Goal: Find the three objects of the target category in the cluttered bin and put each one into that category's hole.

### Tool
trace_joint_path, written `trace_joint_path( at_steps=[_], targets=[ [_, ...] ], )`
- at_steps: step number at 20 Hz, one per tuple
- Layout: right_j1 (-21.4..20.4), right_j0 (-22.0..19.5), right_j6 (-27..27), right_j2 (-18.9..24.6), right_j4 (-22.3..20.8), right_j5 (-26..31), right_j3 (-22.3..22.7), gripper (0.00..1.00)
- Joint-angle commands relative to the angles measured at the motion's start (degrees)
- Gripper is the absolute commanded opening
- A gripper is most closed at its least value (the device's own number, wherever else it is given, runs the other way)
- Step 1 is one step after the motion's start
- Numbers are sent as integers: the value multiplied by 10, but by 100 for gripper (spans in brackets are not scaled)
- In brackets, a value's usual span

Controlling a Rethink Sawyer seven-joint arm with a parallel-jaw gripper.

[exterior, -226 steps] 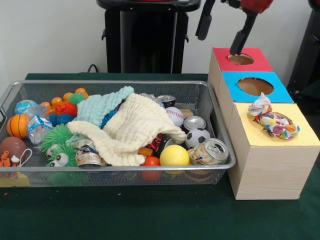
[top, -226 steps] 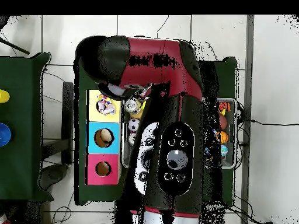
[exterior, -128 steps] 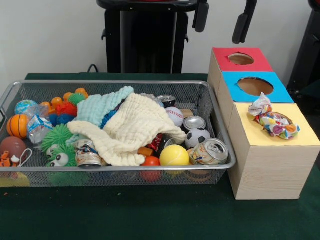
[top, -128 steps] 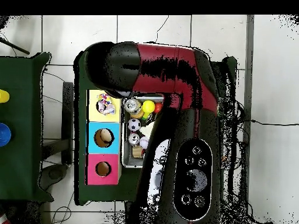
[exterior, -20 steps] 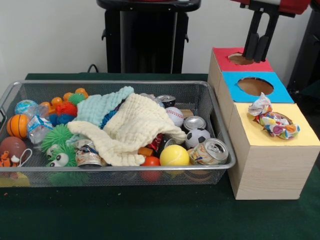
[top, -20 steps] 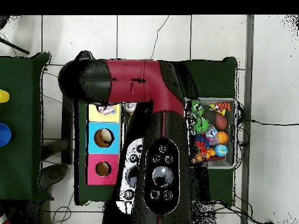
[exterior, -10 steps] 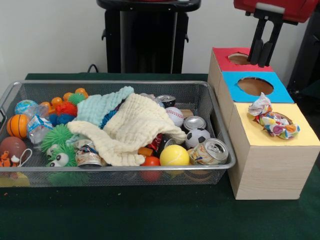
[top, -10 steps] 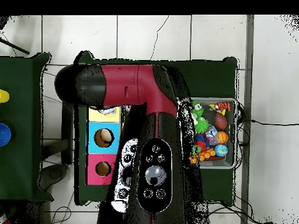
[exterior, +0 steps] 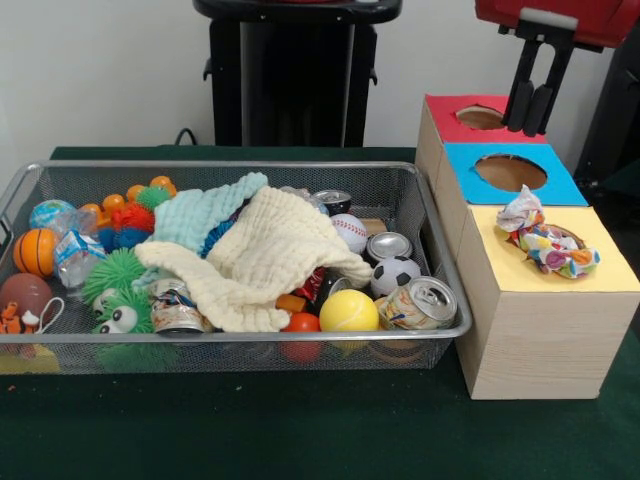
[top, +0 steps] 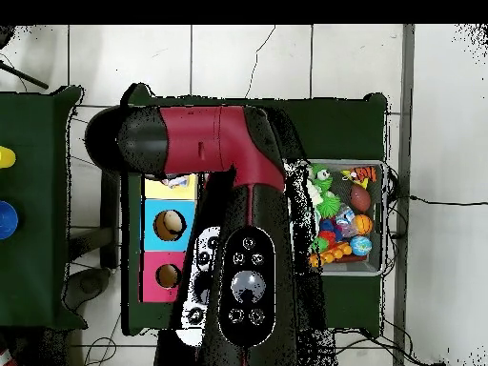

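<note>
Green cloth covers the table point(exterior: 300, 430), where a wire mesh bin point(exterior: 230, 345) holds a jumble: a cream cloth point(exterior: 265, 260) draped over the middle, a pale blue cloth point(exterior: 200, 215), a baseball point(exterior: 350, 232), a soccer ball point(exterior: 396, 275), a yellow ball point(exterior: 348, 312), dented cans point(exterior: 425, 302) and spiky green toys point(exterior: 115, 275). Against the bin's right edge stands a wooden box with a red hole point(exterior: 482, 118), a blue hole point(exterior: 510, 172) and a yellow top carrying a crumpled patterned cloth point(exterior: 545, 245). The end effector point(exterior: 535, 118) hangs high above the yellow top, its two black fingers nearly together with nothing between them
</note>
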Motion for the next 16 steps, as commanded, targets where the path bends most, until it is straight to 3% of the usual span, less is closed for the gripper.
trace_joint_path(
  at_steps=[1,16],
  targets=[
    [40,-6,85,1,-7,-28,67,0],
    [64,3,109,-2,5,-13,39,0]
  ],
)
